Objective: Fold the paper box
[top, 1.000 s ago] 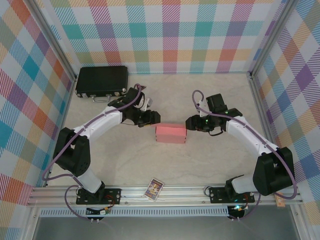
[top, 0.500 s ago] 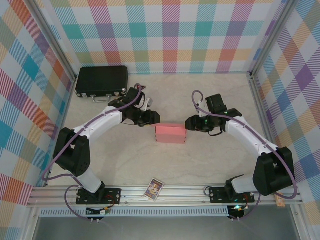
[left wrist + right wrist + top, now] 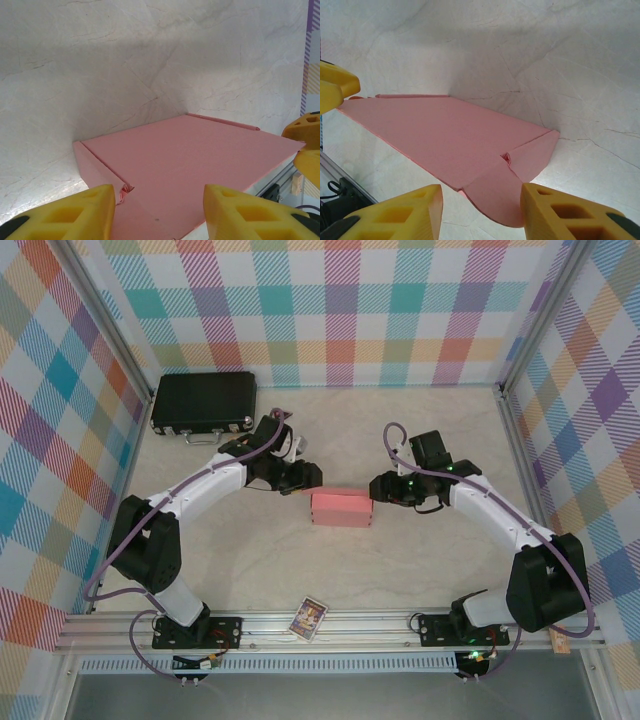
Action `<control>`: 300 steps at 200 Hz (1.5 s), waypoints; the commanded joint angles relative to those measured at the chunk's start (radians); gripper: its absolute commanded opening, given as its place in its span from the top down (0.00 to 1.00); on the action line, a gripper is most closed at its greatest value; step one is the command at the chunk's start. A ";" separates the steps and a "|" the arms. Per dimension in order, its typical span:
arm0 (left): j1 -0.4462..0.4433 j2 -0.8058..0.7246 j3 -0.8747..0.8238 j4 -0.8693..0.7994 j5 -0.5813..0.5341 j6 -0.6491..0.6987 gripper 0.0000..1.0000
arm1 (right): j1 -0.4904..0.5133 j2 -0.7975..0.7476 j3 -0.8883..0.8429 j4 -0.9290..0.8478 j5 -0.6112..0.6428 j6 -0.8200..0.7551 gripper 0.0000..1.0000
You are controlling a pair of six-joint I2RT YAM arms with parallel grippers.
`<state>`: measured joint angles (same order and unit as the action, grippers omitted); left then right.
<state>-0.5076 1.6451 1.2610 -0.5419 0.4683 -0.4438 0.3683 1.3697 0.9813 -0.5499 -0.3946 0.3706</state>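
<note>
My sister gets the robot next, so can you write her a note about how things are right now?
Left tool: open, at the left end of the paper box, not gripping it.
Right tool: open, at the box's right end, not gripping it.
Box: lies mid-table, between the two tools.
Done: the body is folded into a box shape.
Left: the end flaps at both ends look untucked and probably need tucking in.

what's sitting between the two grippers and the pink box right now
Nothing visible. The left gripper and right gripper are each right at one end of the pink box, jaws apart. The black case sits off at the far left corner and the small card at the near edge.
</note>
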 commanded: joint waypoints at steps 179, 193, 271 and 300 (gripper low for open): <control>-0.015 -0.051 -0.017 -0.047 -0.048 0.099 0.34 | 0.011 -0.037 -0.015 -0.007 -0.008 -0.019 0.49; -0.020 -0.049 -0.024 -0.028 -0.025 0.087 0.35 | 0.012 -0.034 -0.013 -0.005 -0.016 -0.015 0.49; -0.039 -0.039 -0.029 0.011 -0.008 0.029 0.48 | 0.024 -0.012 -0.013 0.030 -0.028 0.034 0.51; -0.042 -0.029 -0.025 0.018 -0.008 0.016 0.50 | 0.028 -0.004 -0.016 0.041 -0.024 0.048 0.51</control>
<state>-0.5373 1.5963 1.2438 -0.5400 0.4370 -0.4046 0.3878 1.3548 0.9760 -0.5331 -0.3950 0.3962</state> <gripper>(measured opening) 0.502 0.487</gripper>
